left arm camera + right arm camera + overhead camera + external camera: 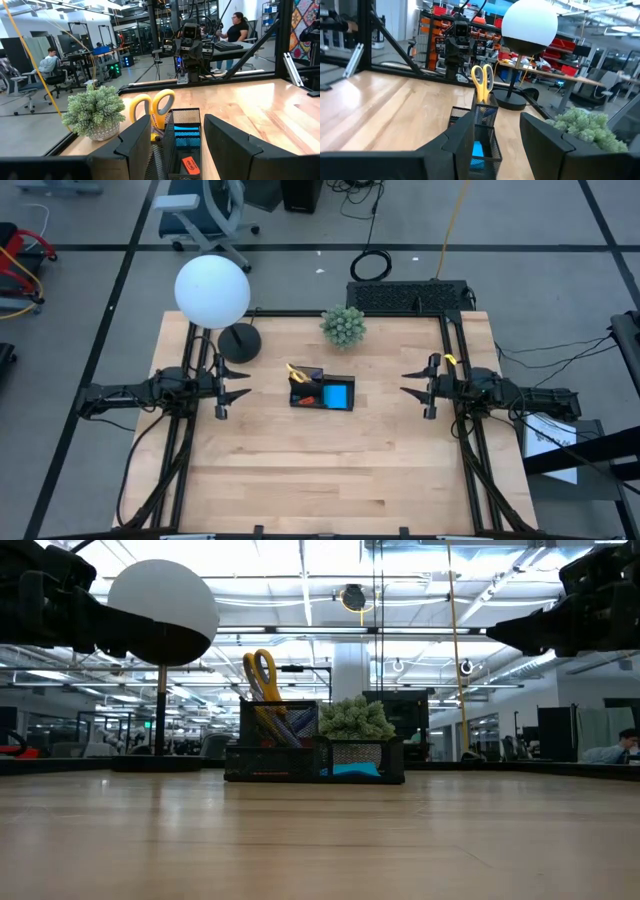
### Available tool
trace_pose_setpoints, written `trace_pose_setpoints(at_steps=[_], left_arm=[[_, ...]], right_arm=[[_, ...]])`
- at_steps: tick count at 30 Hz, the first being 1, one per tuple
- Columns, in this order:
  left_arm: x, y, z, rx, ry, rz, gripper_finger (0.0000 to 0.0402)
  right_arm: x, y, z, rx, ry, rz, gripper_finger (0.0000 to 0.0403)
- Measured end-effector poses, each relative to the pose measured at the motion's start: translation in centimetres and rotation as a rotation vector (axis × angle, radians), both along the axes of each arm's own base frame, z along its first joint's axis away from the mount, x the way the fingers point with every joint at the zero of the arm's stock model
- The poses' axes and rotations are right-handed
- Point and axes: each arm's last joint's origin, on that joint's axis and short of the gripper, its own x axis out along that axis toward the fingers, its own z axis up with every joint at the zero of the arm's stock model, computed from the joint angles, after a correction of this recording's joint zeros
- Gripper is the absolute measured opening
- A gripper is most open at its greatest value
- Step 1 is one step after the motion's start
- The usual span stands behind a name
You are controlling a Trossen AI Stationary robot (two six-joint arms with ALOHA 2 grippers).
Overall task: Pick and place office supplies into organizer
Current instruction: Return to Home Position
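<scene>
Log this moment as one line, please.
left pincer: open, raised, left of organizer | right pincer: open, raised, right of organizer | scissors, sticky-note pad: in organizer

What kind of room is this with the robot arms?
Probably a robotics lab inside an open office. The left arm and right arm wait at opposite sides of a wooden table, people sit at computer desks behind, and cables lie on the floor.

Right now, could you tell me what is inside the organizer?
In the organizer, scissors stand in the tall cup; a blue pad and red piece lie lower. The cup's bottom is hidden.
</scene>
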Motion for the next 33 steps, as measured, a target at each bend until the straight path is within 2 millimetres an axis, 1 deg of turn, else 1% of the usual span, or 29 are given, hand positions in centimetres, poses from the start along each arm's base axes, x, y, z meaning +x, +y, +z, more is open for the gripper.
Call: trace_pose_setpoints(at_steps=[11,19,33], left_arm=[[0.00,0.00,-0.01,0.000,0.000,0.000,0.0191],[0.00,0.00,-0.02,0.000,0.000,0.000,0.0191],[0.01,0.00,-0.02,0.000,0.000,0.000,0.0191]], right_arm=[[0.00,0.00,0.01,0.051,-0.007,0.003,0.0153],[0.00,0.00,0.01,0.166,-0.021,0.009,0.0153],[0.00,0.00,0.01,0.168,-0.021,0.009,0.0153]])
